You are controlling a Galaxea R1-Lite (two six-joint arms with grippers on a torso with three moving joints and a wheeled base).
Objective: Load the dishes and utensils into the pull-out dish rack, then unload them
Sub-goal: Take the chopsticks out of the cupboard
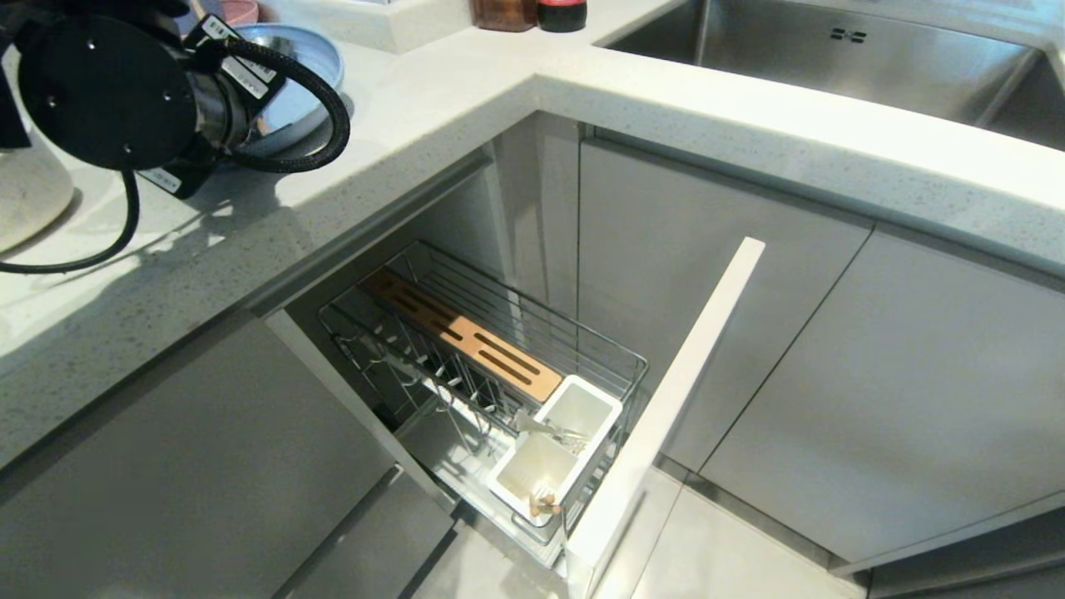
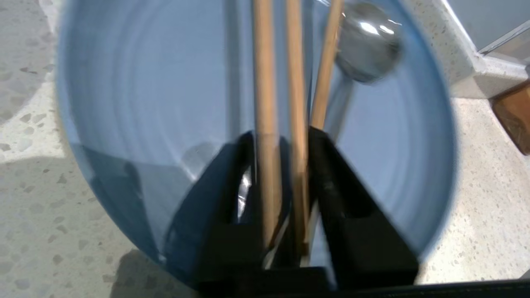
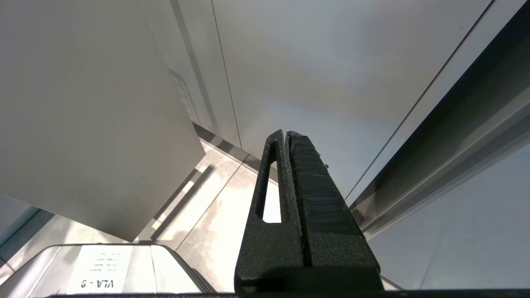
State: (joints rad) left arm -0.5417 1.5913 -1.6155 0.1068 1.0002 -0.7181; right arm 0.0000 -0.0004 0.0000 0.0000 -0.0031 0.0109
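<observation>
**Blues, woods and greys around the corner counter**

The wide, shallow round plate [image 2: 145, 103] is light blue with faint concentric rings, darker where shadow falls. The long thin chopsticks [image 2: 265, 103] are pale tan wood; the rounded metal spoon [image 2: 366, 41] is shiny silver-grey. The left gripper's fingers [image 2: 356, 207] are matte black, as are the right gripper's fingers [image 3: 314, 198]. The stone countertop [image 1: 466, 100] is off-white with fine grey speckles. The narrow wire pull-out dish rack [image 1: 499, 366] is chrome, its slotted strip [image 1: 466, 333] honey-brown bamboo with dark slits, its two square plastic cups [image 1: 574, 416] white. The flat cabinet doors [image 1: 874, 374] are plain pale grey; the sink [image 1: 832, 58] is brushed steel.
</observation>
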